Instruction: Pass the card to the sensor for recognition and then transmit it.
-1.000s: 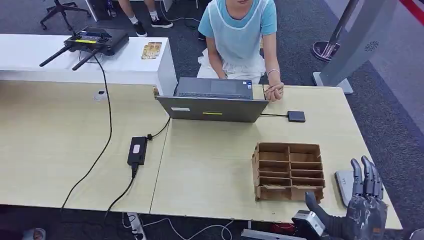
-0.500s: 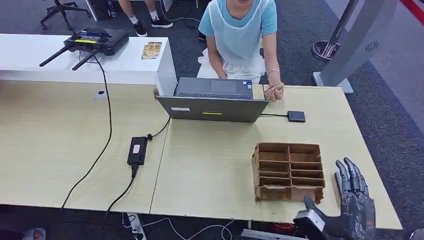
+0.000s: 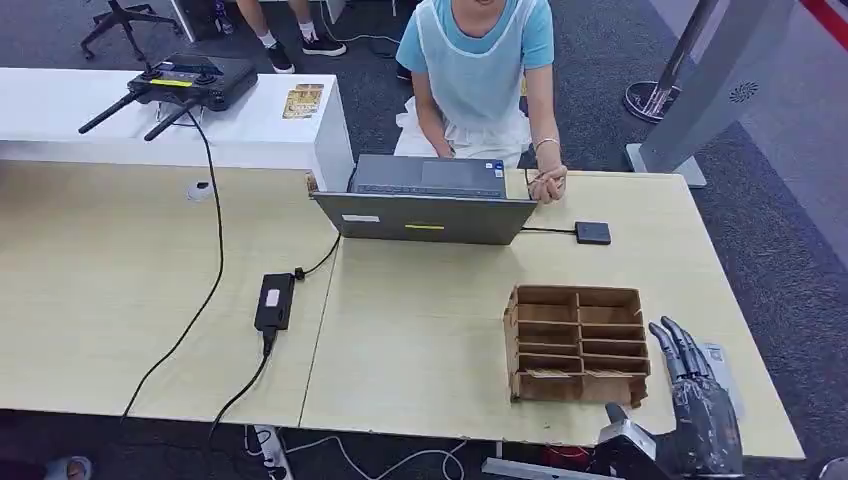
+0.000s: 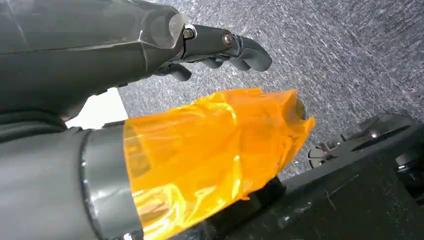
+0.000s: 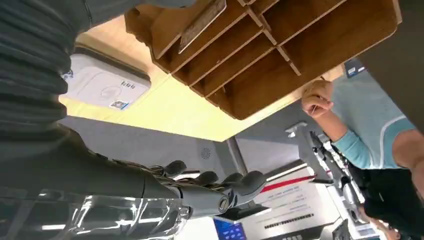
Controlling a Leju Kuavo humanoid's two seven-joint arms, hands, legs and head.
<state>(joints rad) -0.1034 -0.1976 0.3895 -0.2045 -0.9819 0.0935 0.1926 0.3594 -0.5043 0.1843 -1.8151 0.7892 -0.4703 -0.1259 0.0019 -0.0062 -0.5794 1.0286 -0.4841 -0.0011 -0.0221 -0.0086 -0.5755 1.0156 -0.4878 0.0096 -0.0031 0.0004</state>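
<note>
Right hand sits at the near right corner of the surface, just right of the rack. Fingers straight and apart, palm empty: open, gripping nothing.

Change over the last second: the hand has dropped lower and drifted slightly toward the rack. A pale flat device, likely the sensor, lay under the fingers earlier; now part of it shows just right of the fingers. In the right wrist view the same pale unit lies flat on the surface beside the rack, with a small printed label on it.

Card: I judge the thin flat piece standing in one rack slot to be it; too small in the head view to confirm. Not in either hand.

Left hand: hanging over carpet, fingers open, holding nothing; an orange film wraps the part nearest the lens.

Reading: I take the hand's drop and drift as lining up for the rack, not the sensor. The pick has not begun, so the task is at its start.

Away from the rack: a laptop at the far side, a person behind it with a hand on the far edge, and a small black box cabled to the laptop.
</note>
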